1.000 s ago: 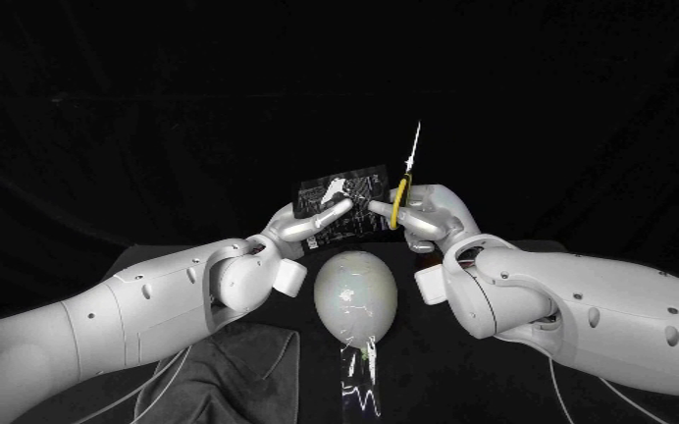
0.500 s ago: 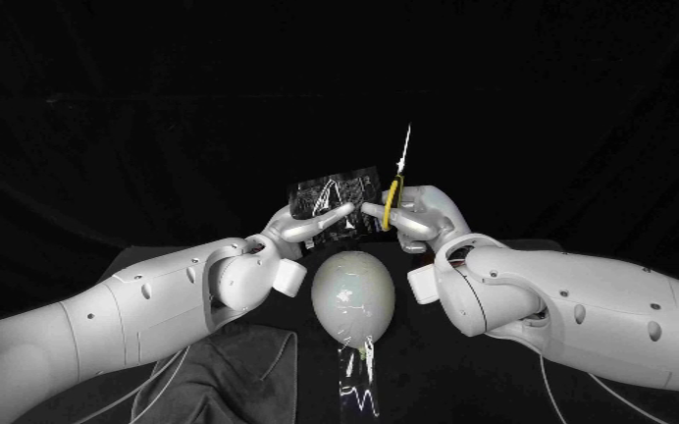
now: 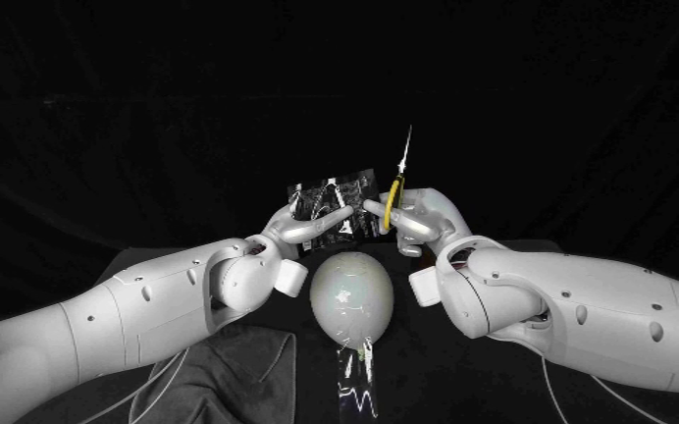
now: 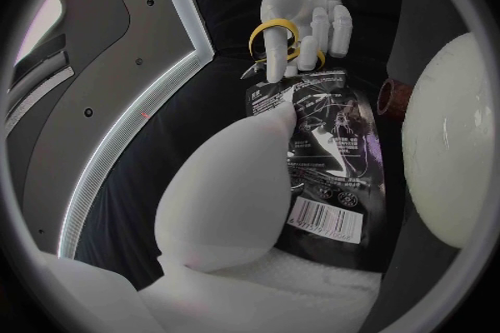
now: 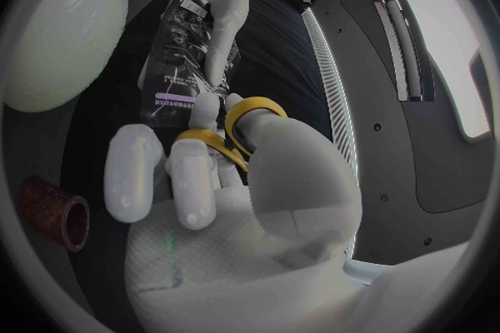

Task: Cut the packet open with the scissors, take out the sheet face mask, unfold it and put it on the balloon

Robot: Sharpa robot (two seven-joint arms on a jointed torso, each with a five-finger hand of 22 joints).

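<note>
Task progress is judged to be at the first step: the packet (image 3: 337, 210) appears sealed, no sheet mask is visible outside it, and the balloon (image 3: 354, 294) is bare. Whether a cut has begun along the packet's edge cannot be determined. Cutting, extraction, unfolding and placement all remain. The left hand (image 3: 303, 227) holds the packet upright in the air above the far end of the balloon, with its fingers (image 4: 224, 200) clamped on the packet's face. The right hand (image 3: 422, 218) grasps the scissors (image 3: 397, 191), with its fingers (image 5: 194, 179) passed through the loop handles. The handles sit just beside the packet's edge nearest that hand and the blades point upward. The packet is a flat rectangular pouch of glossy black film with white print and a barcode panel, and it shows light creasing. The scissors have yellow rounded loops and slim, bright metal blades that taper to a fine tip. The balloon is pale, smooth and egg-shaped with a soft sheen. It lies on the black worktop (image 3: 425, 380) between the two arms. A short brown cylinder (image 5: 57, 212) lies near the balloon.
</note>
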